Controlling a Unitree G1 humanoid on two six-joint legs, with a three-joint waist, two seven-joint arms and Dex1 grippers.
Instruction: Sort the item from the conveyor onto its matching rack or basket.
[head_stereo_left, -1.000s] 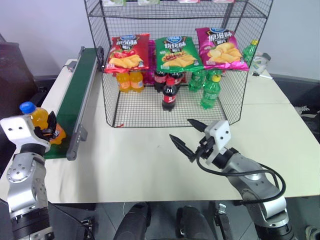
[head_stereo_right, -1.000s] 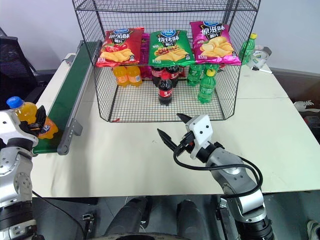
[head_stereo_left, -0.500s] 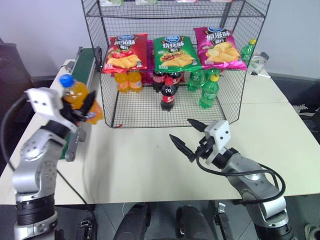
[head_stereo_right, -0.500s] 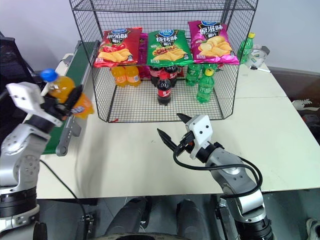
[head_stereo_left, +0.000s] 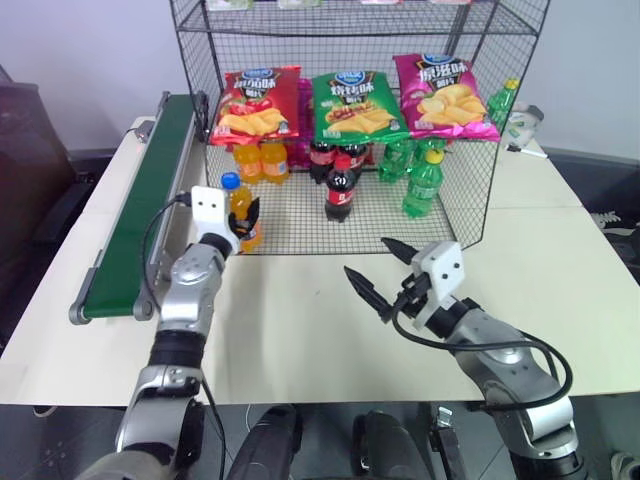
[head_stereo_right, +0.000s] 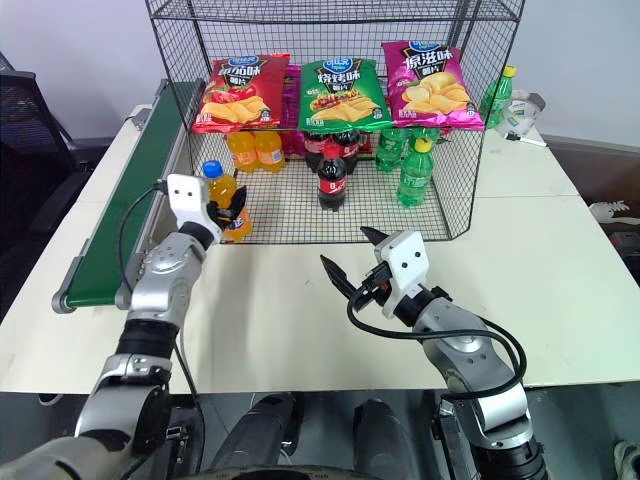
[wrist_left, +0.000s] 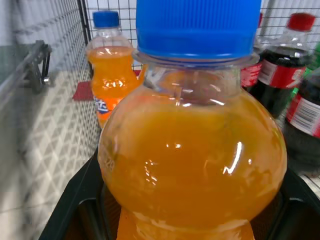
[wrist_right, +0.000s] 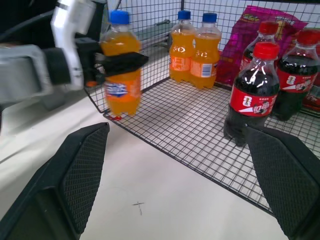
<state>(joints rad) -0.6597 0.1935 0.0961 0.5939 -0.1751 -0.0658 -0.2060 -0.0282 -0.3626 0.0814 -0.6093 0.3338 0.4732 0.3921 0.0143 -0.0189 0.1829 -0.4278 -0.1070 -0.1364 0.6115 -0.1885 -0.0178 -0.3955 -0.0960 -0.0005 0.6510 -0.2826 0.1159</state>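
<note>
While your left gripper (head_stereo_left: 243, 222) stays clenched on the orange soda bottle (head_stereo_left: 240, 209), upright at the black wire rack (head_stereo_right: 330, 130) front edge, conveyor (head_stereo_left: 140, 205) beside it, right gripper (head_stereo_left: 383, 270) released, empty, fingers spread.

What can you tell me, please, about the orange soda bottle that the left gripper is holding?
The orange soda bottle is small, clear plastic, full of orange liquid, with a blue cap and an orange label bearing a blue logo. It stands roughly upright, clamped at its middle by the left gripper, held in the air at the front left corner of the wire rack.
</note>
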